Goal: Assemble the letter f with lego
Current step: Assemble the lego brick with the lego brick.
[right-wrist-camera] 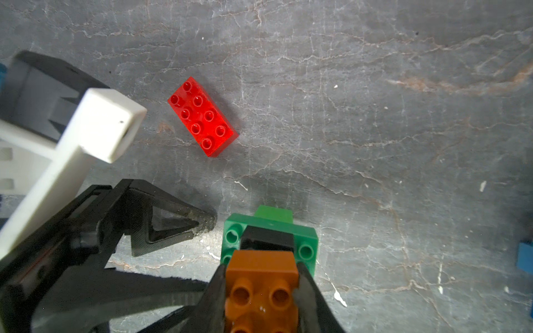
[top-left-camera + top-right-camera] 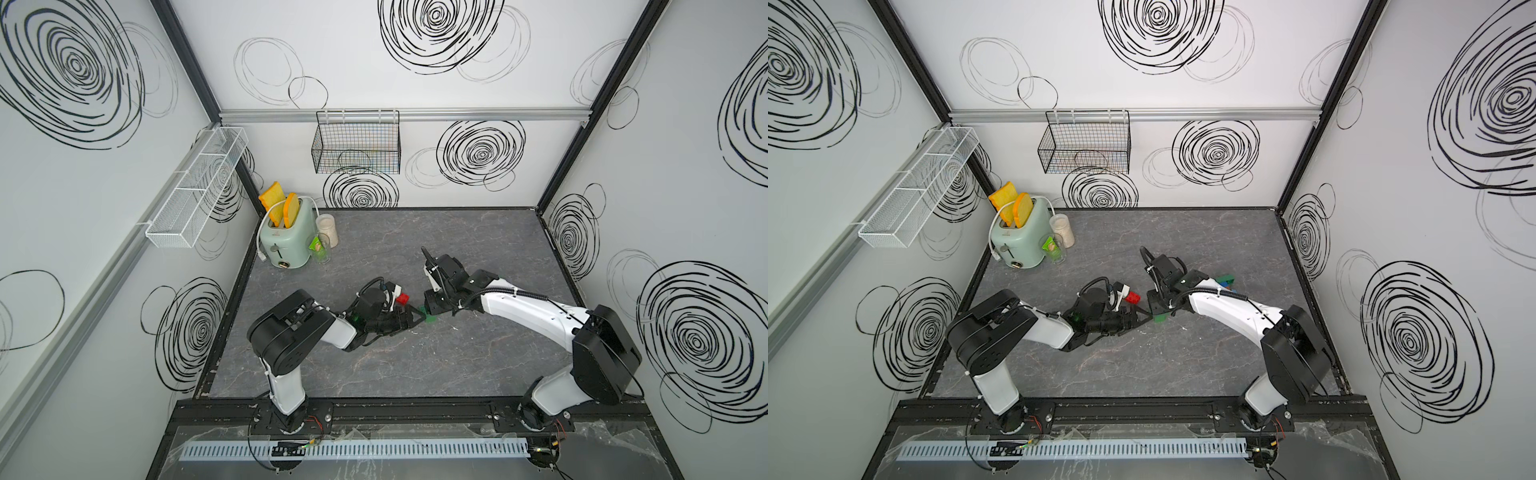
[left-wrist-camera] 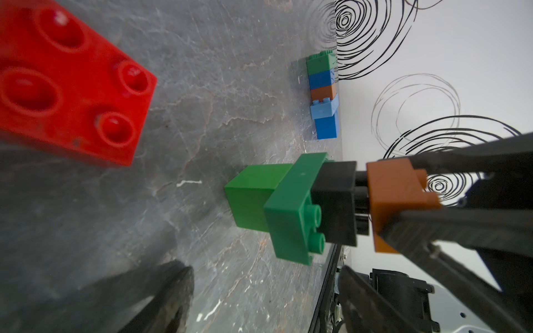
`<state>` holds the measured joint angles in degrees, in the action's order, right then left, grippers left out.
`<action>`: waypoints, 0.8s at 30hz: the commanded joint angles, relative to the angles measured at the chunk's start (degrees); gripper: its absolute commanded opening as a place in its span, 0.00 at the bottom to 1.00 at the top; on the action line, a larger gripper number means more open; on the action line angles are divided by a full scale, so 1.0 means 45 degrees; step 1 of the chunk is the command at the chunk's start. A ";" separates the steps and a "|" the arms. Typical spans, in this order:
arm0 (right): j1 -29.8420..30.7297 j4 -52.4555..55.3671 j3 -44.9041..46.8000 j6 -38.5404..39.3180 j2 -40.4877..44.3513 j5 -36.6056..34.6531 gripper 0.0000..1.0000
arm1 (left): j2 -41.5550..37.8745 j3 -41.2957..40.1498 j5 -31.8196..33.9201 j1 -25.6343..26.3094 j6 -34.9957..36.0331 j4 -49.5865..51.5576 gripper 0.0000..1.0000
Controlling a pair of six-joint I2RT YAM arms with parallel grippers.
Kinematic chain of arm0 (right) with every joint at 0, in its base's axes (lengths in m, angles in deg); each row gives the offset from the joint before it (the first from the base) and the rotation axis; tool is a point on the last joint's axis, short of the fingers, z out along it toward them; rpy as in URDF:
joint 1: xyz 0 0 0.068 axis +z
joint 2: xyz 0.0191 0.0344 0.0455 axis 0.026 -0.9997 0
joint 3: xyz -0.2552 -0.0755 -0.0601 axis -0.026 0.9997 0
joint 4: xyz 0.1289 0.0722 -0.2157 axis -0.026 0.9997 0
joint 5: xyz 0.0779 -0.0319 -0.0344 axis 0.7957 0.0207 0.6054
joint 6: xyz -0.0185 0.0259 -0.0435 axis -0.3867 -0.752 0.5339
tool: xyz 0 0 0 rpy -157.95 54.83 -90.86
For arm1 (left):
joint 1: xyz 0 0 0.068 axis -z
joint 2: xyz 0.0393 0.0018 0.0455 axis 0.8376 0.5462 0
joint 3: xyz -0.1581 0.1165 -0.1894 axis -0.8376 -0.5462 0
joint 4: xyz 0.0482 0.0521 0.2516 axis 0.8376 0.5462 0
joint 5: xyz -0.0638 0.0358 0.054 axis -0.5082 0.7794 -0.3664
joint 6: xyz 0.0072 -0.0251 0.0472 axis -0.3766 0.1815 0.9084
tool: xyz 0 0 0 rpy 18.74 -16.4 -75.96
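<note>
- Right wrist view: the right hand [image 1: 262, 266] is clamped on an orange brick [image 1: 261, 291], one finger on each side. It holds that brick over the top of an upright stack near the middle of the tabletop [image 2: 457, 365].
- The stack seems to stand on the tabletop. It runs from a light green square brick [image 3: 253, 199] through a dark green oblong brick [image 3: 291, 213], set crosswise, to a black brick [image 3: 334, 201].
- A gap shows between the black and orange bricks with studs visible in it, so the orange one looks not yet pressed home. The side grip probably serves to push straight down.
- The left hand [image 2: 417, 316] is open and holds nothing. One fingertip [image 1: 206, 220] sits just beside the dark green brick, likely ready to steady the stack.
- A red oblong brick [image 1: 203, 116] lies flat, studs up, near the stack on its far side. It is apart from both hands and free to pick up.
- A second stack [image 3: 323, 95] of green, blue, orange, light blue and blue bricks lies on its side toward the right edge of the tabletop, partly behind the right arm.
- The near half of the tabletop is bare — room to withdraw. The toaster [image 2: 286, 239] in the far left corner is well apart.
</note>
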<state>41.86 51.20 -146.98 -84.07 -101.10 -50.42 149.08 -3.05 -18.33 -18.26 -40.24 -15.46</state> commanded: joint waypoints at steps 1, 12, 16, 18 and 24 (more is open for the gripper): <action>-0.0043 -0.0083 0.0093 0.0100 -0.0193 0.0058 0.31 | 0.0260 0.0182 0.0035 0.0009 -0.0016 -0.0656 0.81; -0.0044 -0.0430 0.0450 0.0080 -0.0353 0.0125 0.31 | 0.0388 0.0221 0.0025 0.0009 0.0016 -0.0649 0.80; -0.0025 -0.0482 0.0575 0.0071 -0.0458 0.0119 0.31 | 0.0378 0.0212 0.0033 0.0009 0.0001 -0.0658 0.80; -0.0025 -0.0481 0.0640 0.0061 -0.0458 0.0119 0.31 | 0.0397 0.0224 0.0015 0.0009 0.0004 -0.0639 0.80; 0.0051 -0.0579 0.0939 0.0302 -0.0436 0.0039 0.31 | 0.0475 0.0284 -0.0024 0.0009 -0.0004 -0.0638 0.80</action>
<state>41.82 47.25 -145.41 -83.67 -101.49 -50.20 149.82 -2.87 -18.47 -18.26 -40.26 -16.47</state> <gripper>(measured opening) 0.337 0.803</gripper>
